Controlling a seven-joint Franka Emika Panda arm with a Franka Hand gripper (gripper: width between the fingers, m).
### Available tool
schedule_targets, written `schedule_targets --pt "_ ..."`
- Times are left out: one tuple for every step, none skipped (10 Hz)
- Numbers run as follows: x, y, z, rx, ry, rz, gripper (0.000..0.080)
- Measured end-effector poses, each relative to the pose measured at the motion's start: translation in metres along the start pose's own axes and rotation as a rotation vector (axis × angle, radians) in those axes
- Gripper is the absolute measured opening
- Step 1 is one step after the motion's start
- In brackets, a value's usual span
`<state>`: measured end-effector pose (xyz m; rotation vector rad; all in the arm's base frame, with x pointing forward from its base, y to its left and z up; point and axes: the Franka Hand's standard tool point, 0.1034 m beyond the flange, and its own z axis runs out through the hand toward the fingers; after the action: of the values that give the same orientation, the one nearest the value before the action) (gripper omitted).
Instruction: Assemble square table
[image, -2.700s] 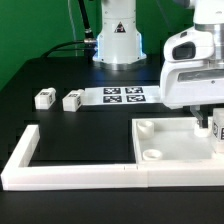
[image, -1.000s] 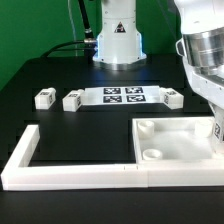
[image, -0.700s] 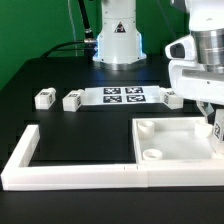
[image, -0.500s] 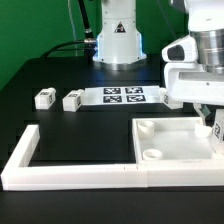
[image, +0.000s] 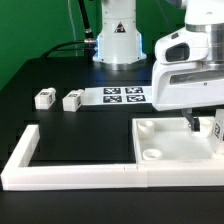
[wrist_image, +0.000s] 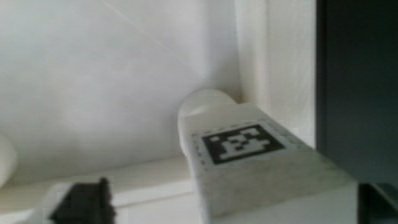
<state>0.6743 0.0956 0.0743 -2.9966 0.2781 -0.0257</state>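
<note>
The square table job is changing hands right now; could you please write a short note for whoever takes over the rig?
End effector: open, low over the square table slab, its fingers either side of one leg block that stands upright in the slab's corner hole.
Two more leg blocks lie loose on the table, to the exterior view's left of the marker board.
Done: one leg is set in a corner hole, partly screwed in; the other corner holes in view are empty.
Left: probably grasp this leg, screw it in further, then the rest.
</note>
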Motion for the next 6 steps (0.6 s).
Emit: schedule_targets --pt "-0.0001 -0.0003 0.0001 0.002 0.0 0.023 0.044" --pt "-0.0004 -0.0012 0.0002 0.003 -0.001 0.109 0.044" --pt "-0.0005 -0.0016 0.0002 0.003 -0.001 0.166 0.0287" --pt "-0.0005 -0.0015 0.0003 0.003 -0.001 0.233 0.0288" --pt "-0.0005 -0.0017 0.0003 0.003 -0.001 0.282 0.0288" --pt "-0.0002 -0.0021 0.0005 0.005 0.003 0.413 0.0288"
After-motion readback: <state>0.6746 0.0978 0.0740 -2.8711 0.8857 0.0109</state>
